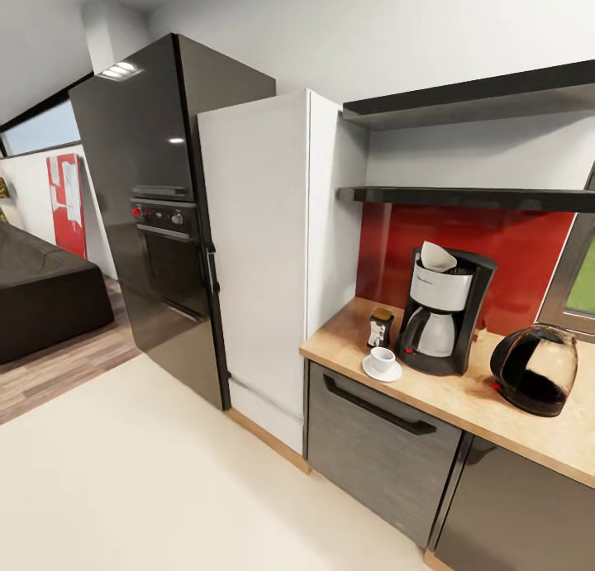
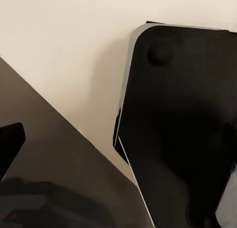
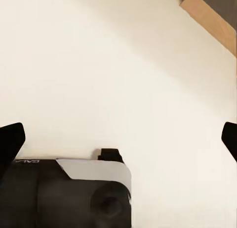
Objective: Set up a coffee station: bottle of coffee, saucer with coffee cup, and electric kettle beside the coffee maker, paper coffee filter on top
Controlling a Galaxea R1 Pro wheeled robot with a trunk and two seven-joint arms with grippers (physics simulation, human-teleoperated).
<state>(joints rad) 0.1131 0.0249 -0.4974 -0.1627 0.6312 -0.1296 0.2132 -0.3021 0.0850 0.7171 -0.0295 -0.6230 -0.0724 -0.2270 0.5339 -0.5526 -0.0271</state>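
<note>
On the wooden countertop (image 1: 430, 393) stands the black and silver coffee maker (image 1: 445, 311), with a white paper filter (image 1: 435, 257) resting on its top. Just left of it is the small dark coffee bottle (image 1: 380, 327). In front of the bottle, a white cup (image 1: 383, 359) sits on a white saucer (image 1: 382, 373). The dark rounded electric kettle (image 1: 535, 368) stands right of the coffee maker. My right gripper (image 3: 118, 139) is open over bare floor, a dark fingertip at each side. My left gripper (image 2: 118, 144) hangs over the floor and the robot's black base (image 2: 182, 139), one fingertip (image 2: 10, 144) set wide.
Two black shelves (image 1: 471, 197) hang above the counter, before a red backsplash (image 1: 529, 249). A white tall cabinet (image 1: 264, 257) and a black oven tower (image 1: 157, 216) stand left of it. Dark drawer fronts (image 1: 380, 447) sit below. Cream floor (image 1: 149, 480) spreads in front; a dark sofa (image 1: 41, 290) is far left.
</note>
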